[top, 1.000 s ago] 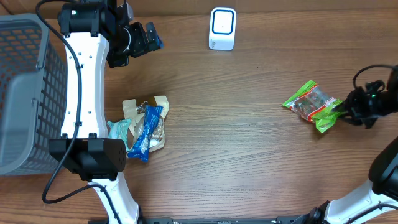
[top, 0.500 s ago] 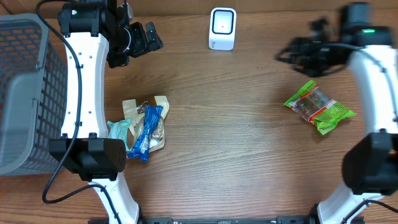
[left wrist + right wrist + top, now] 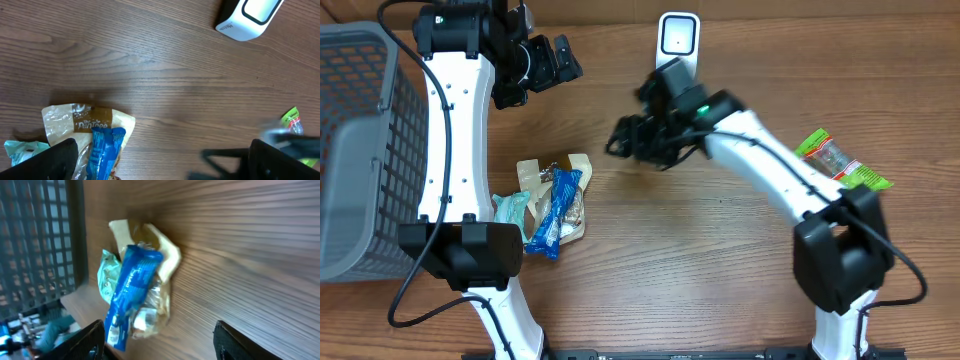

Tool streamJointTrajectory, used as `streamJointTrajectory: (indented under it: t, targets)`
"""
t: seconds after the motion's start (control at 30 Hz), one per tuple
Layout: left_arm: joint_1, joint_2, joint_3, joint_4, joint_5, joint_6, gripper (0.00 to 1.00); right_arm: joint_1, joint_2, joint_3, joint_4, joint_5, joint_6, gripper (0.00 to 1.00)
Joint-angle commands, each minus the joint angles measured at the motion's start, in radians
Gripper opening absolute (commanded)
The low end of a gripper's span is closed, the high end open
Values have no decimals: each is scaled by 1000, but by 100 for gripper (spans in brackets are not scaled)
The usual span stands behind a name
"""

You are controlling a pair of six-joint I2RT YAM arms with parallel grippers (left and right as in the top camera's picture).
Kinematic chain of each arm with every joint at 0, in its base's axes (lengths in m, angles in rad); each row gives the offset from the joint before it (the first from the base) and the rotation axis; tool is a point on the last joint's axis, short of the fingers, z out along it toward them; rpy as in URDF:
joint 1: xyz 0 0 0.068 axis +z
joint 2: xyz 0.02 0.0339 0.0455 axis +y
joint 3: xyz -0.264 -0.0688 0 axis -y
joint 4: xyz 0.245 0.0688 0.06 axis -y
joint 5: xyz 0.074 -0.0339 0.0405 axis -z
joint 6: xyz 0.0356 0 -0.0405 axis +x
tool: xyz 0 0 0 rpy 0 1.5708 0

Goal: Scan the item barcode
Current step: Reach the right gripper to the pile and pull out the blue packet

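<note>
1. Blue foil snack wrapper (image 3: pixel 556 210) lies on top of a small heap on the left half of the wooden table (image 3: pixel 720 280). It rests over a tan-and-clear crinkled packet (image 3: pixel 545 175), with a teal packet (image 3: pixel 510 208) beside it. No barcode shows on its upper face.
2. The right gripper (image 3: pixel 632 138), blurred in the overhead view, hangs above bare wood between the heap and the white box-shaped scanner (image 3: pixel 678 45). Its fingers are spread with nothing between them, and its wrist camera faces the heap.
3. The step in hand looks like the reach for a pick. Pinch the wrapper across its narrow width near one end, so only it lifts and the printed faces stay uncovered for the scanner.
4. The left gripper (image 3: pixel 545 62) is spread wide and empty, near the grey mesh basket (image 3: pixel 350 150).
5. A green crinkled packet (image 3: pixel 840 165) lies well apart on the right.
</note>
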Motion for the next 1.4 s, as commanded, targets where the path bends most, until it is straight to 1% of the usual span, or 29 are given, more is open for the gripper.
streamJointTrajectory:
  t: [0.0, 0.07, 0.1, 0.3, 0.37, 0.47, 0.57, 0.6, 0.67, 0.8, 0.9, 0.97, 1.0, 1.03, 1.07, 1.17, 1.23, 1.33, 1.37]
  targets:
    - [-1, -17, 17, 2, 1, 19, 100, 91, 21, -6, 53, 115, 32, 70]
    - [-1, -17, 17, 2, 1, 19, 100, 149, 39, -6, 79, 203, 105, 70]
    - [-1, -17, 17, 2, 1, 19, 100, 169, 46, -6, 96, 216, 116, 70]
    - [-1, -17, 17, 1, 2, 19, 100, 242, 93, -6, 219, 222, 116, 69]
    - [-1, -17, 17, -10, 35, -18, 100, 253, 114, -6, 243, 221, 117, 69]
    - [14, -23, 33, -25, 39, 23, 100, 254, 125, -6, 237, 217, 117, 69]
    - [74, -37, 109, -63, 37, 90, 100, 258, 126, -6, 221, 218, 117, 68]
    - [94, -40, 135, -77, 34, 101, 100, 264, 128, -6, 225, 221, 117, 65]
    - [159, -47, 209, -121, -2, 102, 100, 278, 145, -6, 245, 222, 116, 61]
    - [239, -47, 243, -143, -18, 101, 100, 292, 199, -6, 260, 221, 127, 58]
    - [272, -43, 240, -150, -18, 102, 100, 280, 217, -6, 241, 222, 161, 50]
    - [276, -43, 239, -150, -18, 101, 100, 269, 218, -6, 226, 222, 161, 39]
    - [276, -43, 239, -150, -18, 102, 100, 262, 218, -6, 209, 227, 161, 22]
    - [276, -43, 239, -150, -20, 102, 100, 257, 217, -6, 197, 229, 161, 9]
    - [276, -43, 239, -150, -23, 102, 100, 249, 216, -5, 184, 229, 161, 4]
    - [276, -43, 239, -150, -24, 102, 100, 222, 208, 15, 119, 229, 161, 4]
    - [274, -43, 239, -150, -24, 102, 100, 190, 187, 48, 40, 229, 160, 4]
    - [273, -43, 239, -150, -24, 102, 100, 148, 143, 89, -76, 238, 114, 4]
    - [273, -43, 239, -150, -24, 102, 100, 126, 111, 117, -172, 296, 108, 4]
